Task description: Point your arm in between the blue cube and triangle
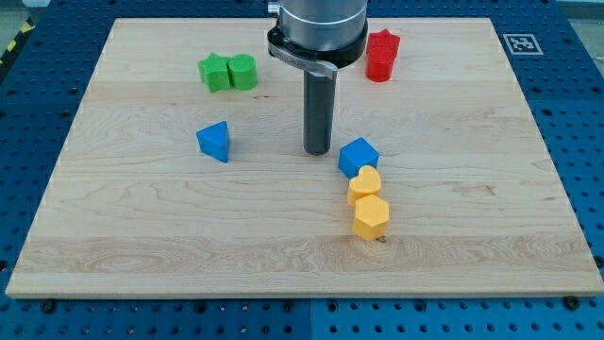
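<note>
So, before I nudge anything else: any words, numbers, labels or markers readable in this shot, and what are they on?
No readable words, letters or numbers anywhere.
Only sign: a black-and-white square fiducial marker at the wooden board's top right corner; it is a pattern, not text.
The blue cube, blue triangle and my tip carry no markings.

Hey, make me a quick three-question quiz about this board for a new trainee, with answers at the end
1. True or false: my tip sits between the blue triangle and the blue cube.
2. Which block touches the blue cube? A) yellow heart B) red block C) green star
3. Fill in: my tip is nearer the blue ____.

Key: 1 true; 2 A; 3 cube.
</note>
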Controlling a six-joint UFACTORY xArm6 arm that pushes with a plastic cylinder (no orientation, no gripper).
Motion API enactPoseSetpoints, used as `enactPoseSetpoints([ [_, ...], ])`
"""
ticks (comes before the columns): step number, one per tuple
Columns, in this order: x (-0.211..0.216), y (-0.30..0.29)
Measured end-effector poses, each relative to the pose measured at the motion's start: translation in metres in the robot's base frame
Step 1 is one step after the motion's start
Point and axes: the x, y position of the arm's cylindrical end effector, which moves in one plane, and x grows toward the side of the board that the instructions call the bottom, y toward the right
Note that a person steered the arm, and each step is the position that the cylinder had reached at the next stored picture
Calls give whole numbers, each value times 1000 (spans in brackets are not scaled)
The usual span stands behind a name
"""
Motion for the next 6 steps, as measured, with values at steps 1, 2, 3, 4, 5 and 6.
enactPoseSetpoints([
  [1,0,-2],
  [2,-5,-28],
  [3,-5,-64],
  [4,-5,-64],
  [5,-5,-64],
  [6,-5,-64],
])
